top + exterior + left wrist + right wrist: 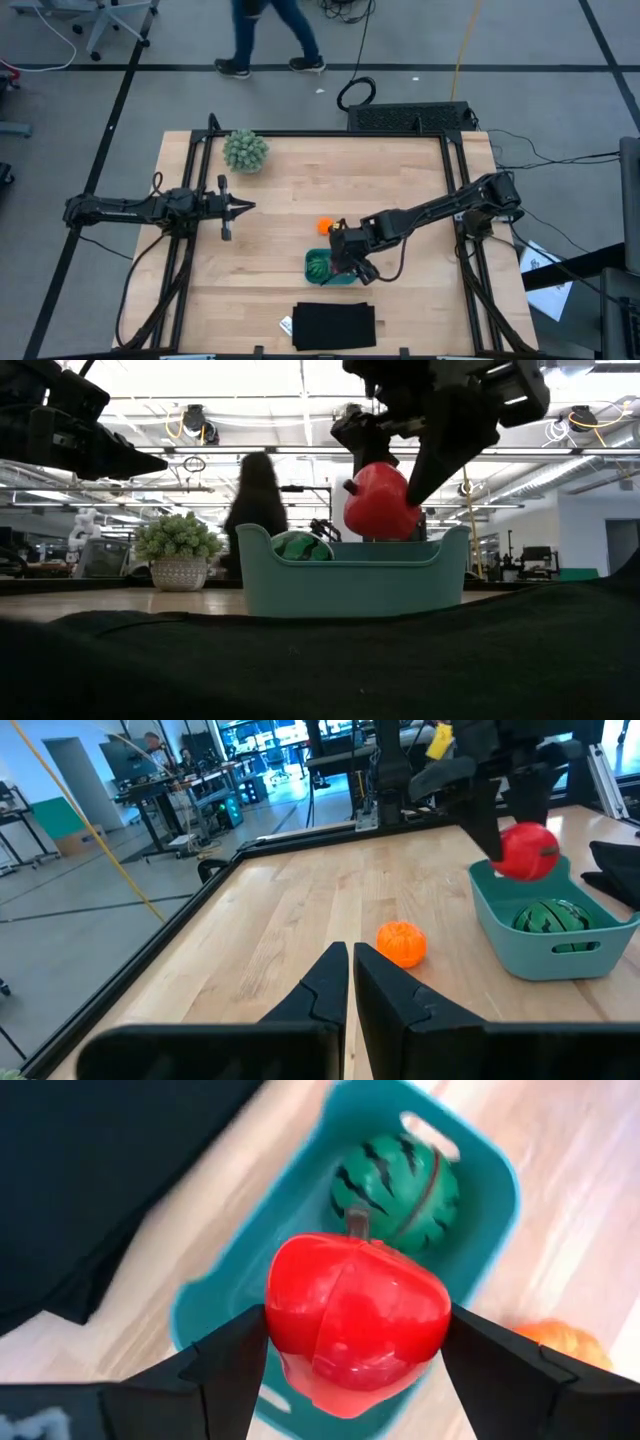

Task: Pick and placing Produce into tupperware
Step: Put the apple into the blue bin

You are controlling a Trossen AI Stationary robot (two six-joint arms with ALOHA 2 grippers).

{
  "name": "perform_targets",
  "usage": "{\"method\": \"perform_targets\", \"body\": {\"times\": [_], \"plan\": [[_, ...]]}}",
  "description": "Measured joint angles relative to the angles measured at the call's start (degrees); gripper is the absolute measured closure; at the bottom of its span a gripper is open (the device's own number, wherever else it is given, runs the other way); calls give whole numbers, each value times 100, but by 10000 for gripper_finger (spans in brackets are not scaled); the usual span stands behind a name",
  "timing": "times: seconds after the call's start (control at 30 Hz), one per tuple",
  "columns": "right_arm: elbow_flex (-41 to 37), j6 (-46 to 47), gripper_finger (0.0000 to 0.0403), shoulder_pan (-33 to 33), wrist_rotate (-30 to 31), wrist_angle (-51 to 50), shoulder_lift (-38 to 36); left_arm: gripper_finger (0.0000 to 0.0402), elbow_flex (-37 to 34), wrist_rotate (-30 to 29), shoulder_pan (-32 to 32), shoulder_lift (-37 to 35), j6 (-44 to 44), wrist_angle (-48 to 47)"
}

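Observation:
The teal tupperware (330,268) stands near the table's middle front, with the dark green striped piece (395,1180) lying inside it. My right gripper (350,1342) hangs above the tupperware, shut on the red piece (380,500). The orange piece (402,943) lies on the wood just beyond the tupperware's far side. My left gripper (350,982) waits shut at the table's left, level, with nothing between its fingers. My right gripper pinches the red piece by two opposite sides (285,1315) between its two fingers, its brown stem (357,1223) pointing away from the wrist. The fingers slant down from the table's right. The piece hangs clear above the tupperware's rim.
A pale-green ball plant in a pot (245,150) stands at the far left of the table. A black flat rectangle (335,325) lies at the near edge, close to the tupperware. A person (270,35) walks beyond the far edge.

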Motion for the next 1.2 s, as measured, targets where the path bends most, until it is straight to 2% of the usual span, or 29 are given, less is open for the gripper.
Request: {"method": "perform_targets", "body": {"times": [0.3,0.97,1.2], "plan": [[-189,-756,135,37,-14,293,0,376,2,0,2,0,5,-55],[-211,-560,135,44,-66,570,0,376,0,0,1,1,5,-61],[-211,-20,135,20,-342,730,2,376,0,0,1,0,5,-62]]}}
